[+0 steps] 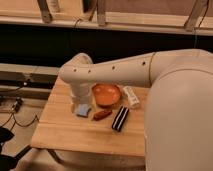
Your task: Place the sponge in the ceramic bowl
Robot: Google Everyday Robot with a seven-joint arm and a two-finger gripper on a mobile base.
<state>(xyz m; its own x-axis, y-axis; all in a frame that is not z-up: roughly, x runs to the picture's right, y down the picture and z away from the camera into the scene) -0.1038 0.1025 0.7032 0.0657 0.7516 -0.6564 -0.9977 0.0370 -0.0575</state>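
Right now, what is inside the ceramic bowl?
Nothing shows inside the ceramic bowl; its rim on the sponge's side is in view. The sponge lies on the table beside it, just below the end effector.
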